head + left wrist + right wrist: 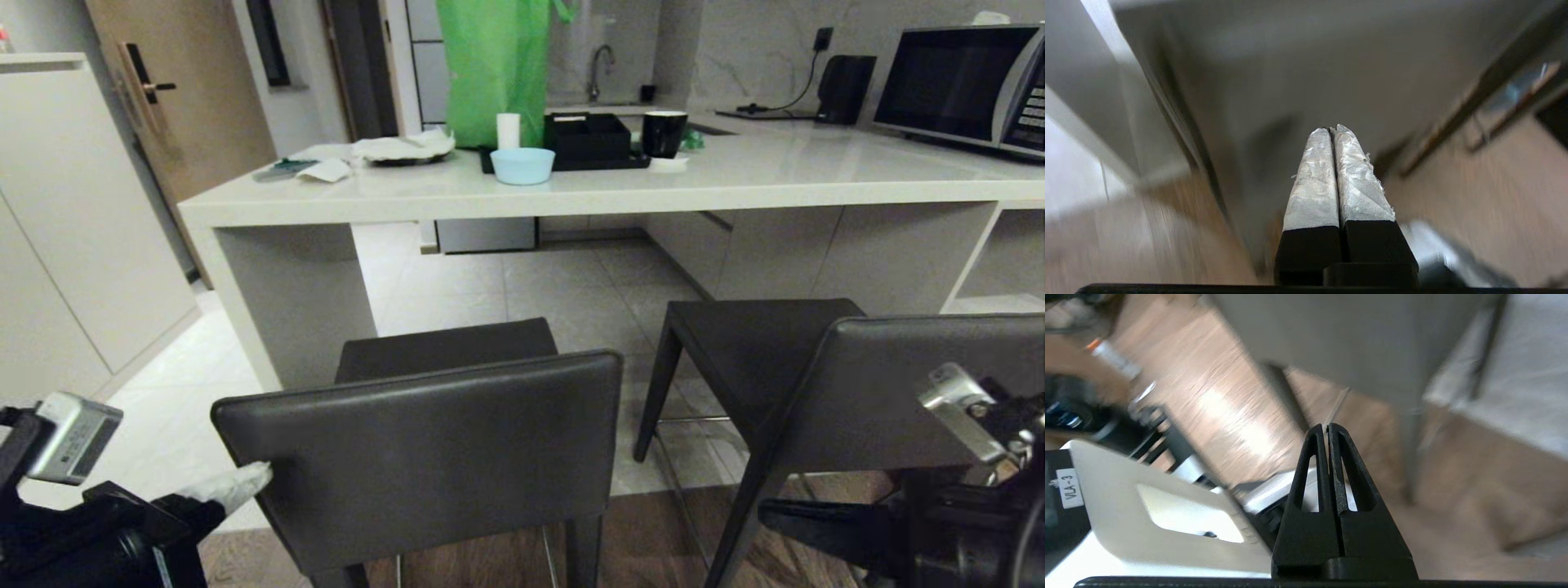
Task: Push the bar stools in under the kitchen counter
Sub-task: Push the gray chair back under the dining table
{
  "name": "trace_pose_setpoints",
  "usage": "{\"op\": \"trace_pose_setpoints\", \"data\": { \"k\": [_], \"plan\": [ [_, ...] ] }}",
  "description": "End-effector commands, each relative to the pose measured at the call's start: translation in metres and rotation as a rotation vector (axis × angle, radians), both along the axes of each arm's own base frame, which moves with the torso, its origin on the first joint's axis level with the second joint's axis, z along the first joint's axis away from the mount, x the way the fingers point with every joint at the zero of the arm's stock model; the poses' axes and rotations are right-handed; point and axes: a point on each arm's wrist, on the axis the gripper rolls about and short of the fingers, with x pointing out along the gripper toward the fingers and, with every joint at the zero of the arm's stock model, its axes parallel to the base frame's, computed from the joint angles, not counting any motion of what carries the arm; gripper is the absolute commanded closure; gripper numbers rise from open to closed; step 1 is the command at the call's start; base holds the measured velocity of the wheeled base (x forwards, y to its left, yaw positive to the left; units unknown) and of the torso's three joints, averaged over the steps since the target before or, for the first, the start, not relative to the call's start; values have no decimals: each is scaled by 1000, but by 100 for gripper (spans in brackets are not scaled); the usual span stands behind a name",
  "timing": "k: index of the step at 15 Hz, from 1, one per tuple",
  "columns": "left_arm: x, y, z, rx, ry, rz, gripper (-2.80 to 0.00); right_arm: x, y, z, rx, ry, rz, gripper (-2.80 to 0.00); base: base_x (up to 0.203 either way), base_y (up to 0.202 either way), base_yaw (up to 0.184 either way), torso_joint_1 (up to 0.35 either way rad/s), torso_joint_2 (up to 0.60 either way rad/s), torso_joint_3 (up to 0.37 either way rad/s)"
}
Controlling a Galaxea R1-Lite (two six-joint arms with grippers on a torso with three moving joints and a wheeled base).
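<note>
Two dark grey bar stools stand before the kitchen counter [571,196], their seats short of its edge. The left stool [424,457] shows its backrest nearest me; the right stool [898,384] is at the right. My left gripper [253,475], its tips wrapped in white, is shut and sits at the left edge of the left stool's backrest. In the left wrist view the left gripper [1333,130] points at that grey backrest [1331,73]. My right gripper [767,513], black and shut, hangs low behind the right stool; the right gripper [1327,426] holds nothing under the grey backrest [1351,343].
A tall white cabinet [73,229] stands at the left, leaving a passage beside the counter's end panel [294,302]. On the counter are a blue bowl [522,166], a green bag [494,65], a black mug [664,133] and a microwave [963,86].
</note>
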Motion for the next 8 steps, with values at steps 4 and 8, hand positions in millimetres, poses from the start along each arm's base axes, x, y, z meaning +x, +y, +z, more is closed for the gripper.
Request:
{"op": "trace_pose_setpoints", "data": {
  "k": [4, 8],
  "plan": [
    [8, -2, -30, 45, 170, 0, 0, 36, 43, -21, -48, 163, 67, 0, 0, 0, 0, 0, 0, 0],
    [24, -3, -38, 60, 235, 22, 0, 57, 72, -24, -61, 191, 101, 0, 0, 0, 0, 0, 0, 0]
  ]
}}
